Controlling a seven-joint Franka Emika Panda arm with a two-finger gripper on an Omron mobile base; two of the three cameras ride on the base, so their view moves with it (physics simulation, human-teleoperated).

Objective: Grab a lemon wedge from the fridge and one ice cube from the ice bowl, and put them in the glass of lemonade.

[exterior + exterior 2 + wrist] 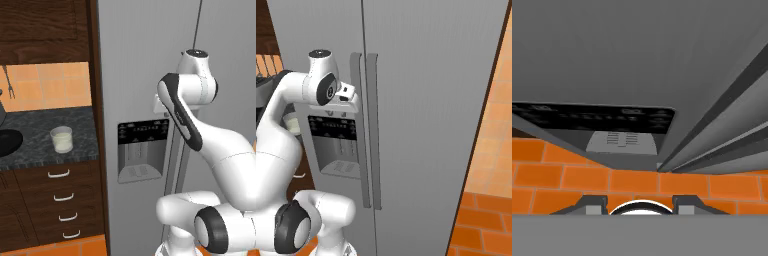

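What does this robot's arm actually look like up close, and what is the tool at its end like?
The arm is made of glossy white, rounded segments joined by dark grey to black joints and bands, with a round dark-topped cap at its wrist. No loose cables show on it. The tool ends in two small dark grey finger tips, blocky and squared off. I see no lettering or logos.

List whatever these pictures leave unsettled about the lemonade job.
- Lemon wedge: behind the shut doors of the fridge, in both base views.
- Ice bowl: cut by the left edge of the left base view; contents unseen.
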